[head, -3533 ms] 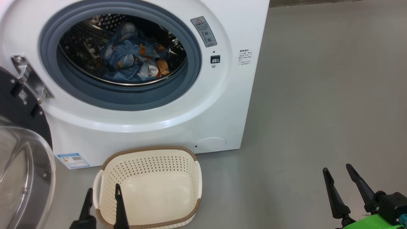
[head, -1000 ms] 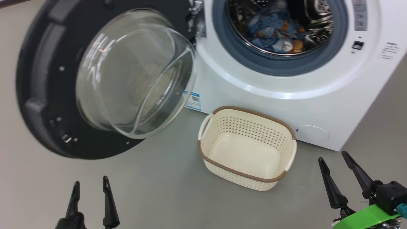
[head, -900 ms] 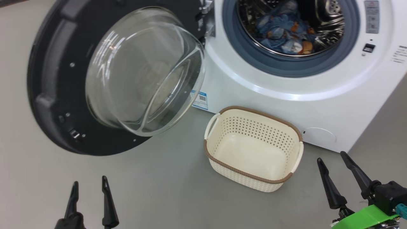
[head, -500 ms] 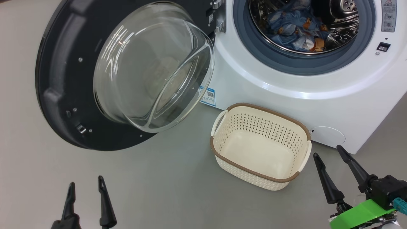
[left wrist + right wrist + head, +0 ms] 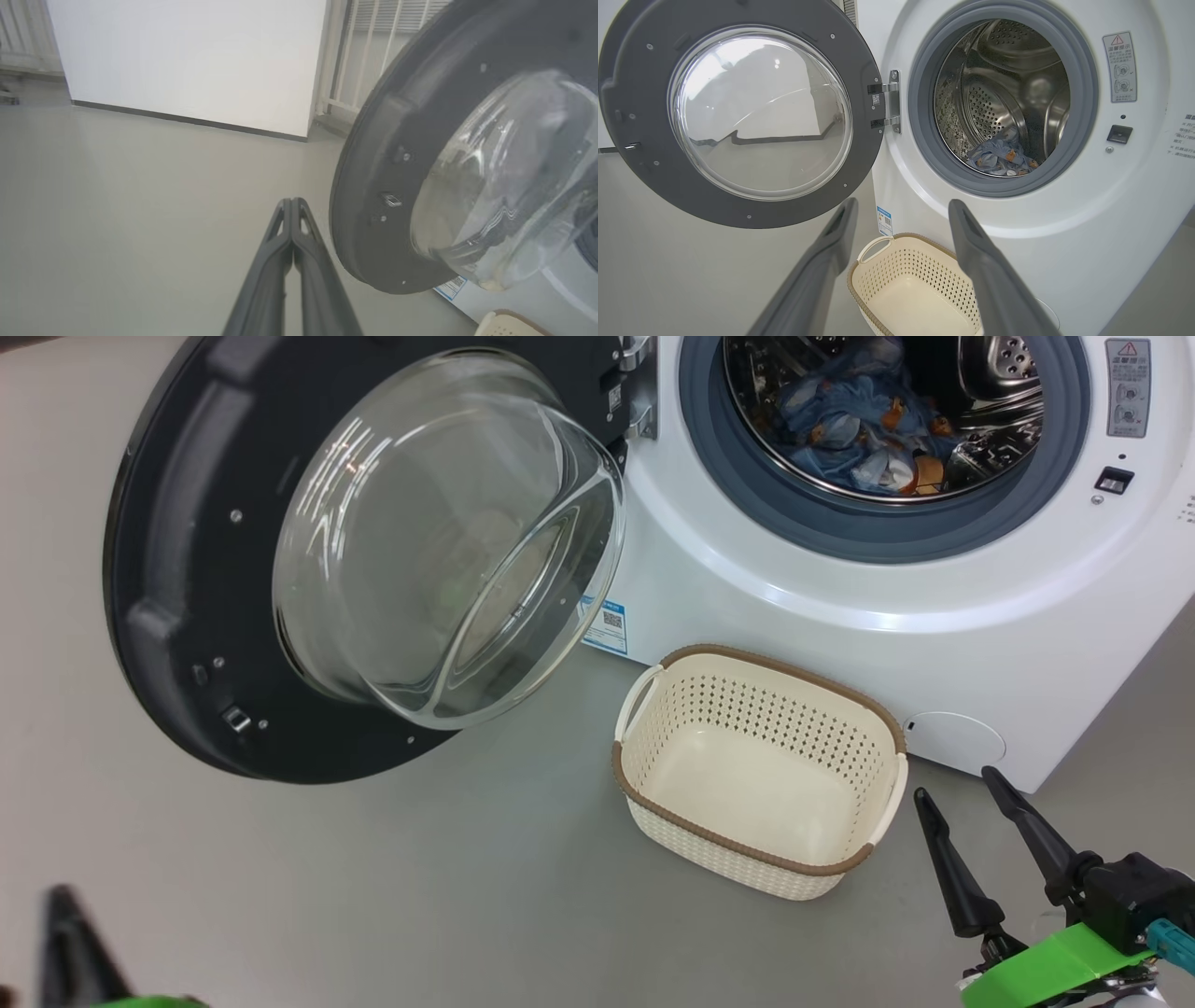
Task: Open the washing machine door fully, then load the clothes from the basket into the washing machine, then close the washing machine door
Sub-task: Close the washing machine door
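The washing machine stands with its door swung wide to the left, its glass bowl bulging toward me. Blue printed clothes lie in the steel drum, also in the right wrist view. The cream basket sits on the floor before the machine with nothing in it. My right gripper hangs open just right of the basket, pointing at the machine. My left gripper is low at the lower left, blurred; its wrist view shows it shut on nothing, left of the door's edge.
Grey floor lies between my grippers and the machine. A white wall with a dark skirting and pale slats stand beyond the door. A blue label sticker sits low on the machine's front, the latch socket right of the opening.
My left gripper's fingers, apart half a second ago, have come together, and the gripper has moved toward the lower left corner. The camera has shifted slightly; door, basket and right gripper have not moved.
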`<state>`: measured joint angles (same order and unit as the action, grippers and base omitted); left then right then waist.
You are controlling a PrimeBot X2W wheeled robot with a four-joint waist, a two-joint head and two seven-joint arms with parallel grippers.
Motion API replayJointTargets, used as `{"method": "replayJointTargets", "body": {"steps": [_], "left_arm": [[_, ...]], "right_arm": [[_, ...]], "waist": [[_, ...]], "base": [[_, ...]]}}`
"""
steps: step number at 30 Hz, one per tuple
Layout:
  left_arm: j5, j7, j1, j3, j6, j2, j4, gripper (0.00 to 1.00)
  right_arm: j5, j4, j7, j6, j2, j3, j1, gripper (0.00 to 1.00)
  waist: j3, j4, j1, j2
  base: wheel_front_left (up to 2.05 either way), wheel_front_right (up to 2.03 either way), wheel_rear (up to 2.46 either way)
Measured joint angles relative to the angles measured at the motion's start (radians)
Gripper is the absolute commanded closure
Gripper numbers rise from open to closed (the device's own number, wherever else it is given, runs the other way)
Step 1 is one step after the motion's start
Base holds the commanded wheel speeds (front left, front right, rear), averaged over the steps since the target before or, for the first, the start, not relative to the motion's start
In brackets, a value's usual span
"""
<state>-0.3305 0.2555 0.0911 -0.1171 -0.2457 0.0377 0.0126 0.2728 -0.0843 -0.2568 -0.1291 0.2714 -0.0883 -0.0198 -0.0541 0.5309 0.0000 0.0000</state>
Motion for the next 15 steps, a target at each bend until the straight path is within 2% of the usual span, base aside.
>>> {"method": "replayJointTargets", "body": {"steps": [2,7,11,15], "left_arm": [[-0.072,0.0,-0.047,-0.105,0.032,-0.001,0.031,1.0],[-0.225,-0.001,-0.166,-0.278,0.08,0.021,0.156,1.0],[-0.346,-0.057,-0.292,-0.376,0.102,0.112,0.272,1.0],[-0.419,-0.102,-0.425,-0.439,0.115,0.22,0.374,1.0]], "right_arm": [[0.0,0.0,0.0,0.0,-0.005,0.004,0.001,0.0],[0.0,-0.001,0.0,0.0,-0.018,0.008,0.004,0.0],[0.0,-0.002,0.0,0.0,-0.023,0.006,0.018,0.0],[0.0,-0.007,0.0,0.0,-0.025,-0.006,0.02,0.0]], "waist": [[0.0,-0.001,0.0,0.0],[0.004,-0.007,0.0,0.0],[0.007,-0.016,0.0,0.0],[0.005,-0.036,0.0,0.0]], "base": [[0.0,0.0,0.0],[0.0,0.0,0.0],[0.0,0.0,0.0],[0.0,0.0,0.0]]}}
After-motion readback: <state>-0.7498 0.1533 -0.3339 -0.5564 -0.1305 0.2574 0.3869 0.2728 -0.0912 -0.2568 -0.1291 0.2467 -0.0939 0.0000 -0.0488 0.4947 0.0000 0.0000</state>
